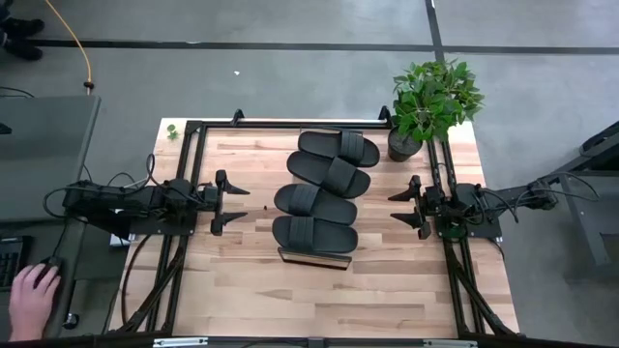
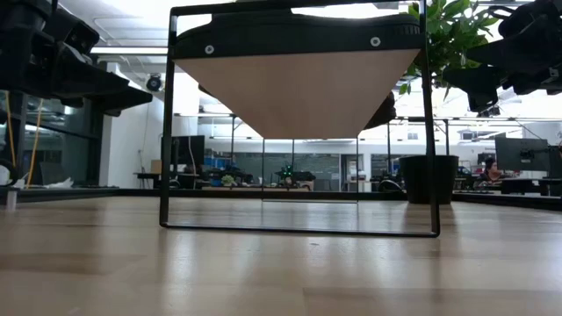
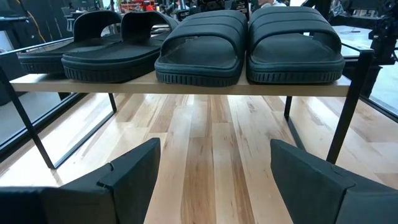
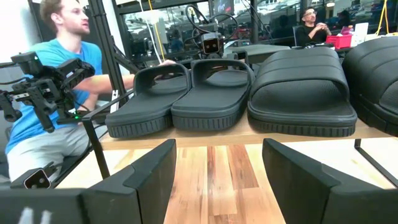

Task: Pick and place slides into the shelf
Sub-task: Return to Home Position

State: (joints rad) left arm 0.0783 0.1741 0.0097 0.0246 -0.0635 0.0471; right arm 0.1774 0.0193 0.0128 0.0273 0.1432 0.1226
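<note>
Several black slides [image 1: 319,188] lie side by side in a row on the shelf [image 1: 311,258], soles down on its light-wood board, in the middle of the table. In the left wrist view the slides [image 3: 199,46] sit on the board [image 3: 186,87], which stands raised on thin dark legs. My left gripper [image 1: 232,203] hovers open at the table's left side, pointing level at the shelf. My right gripper [image 1: 401,208] hovers open at the table's right side, facing the slides [image 4: 298,87]. Both hold nothing.
A potted plant [image 1: 426,106] stands at the table's far right corner. Dark frame rails [image 1: 184,174] run along the table's left, right and far edges. A person in a blue shirt [image 4: 56,81] sits beyond the left edge, a hand [image 1: 34,295] on a mouse. Bare wood lies near the front edge.
</note>
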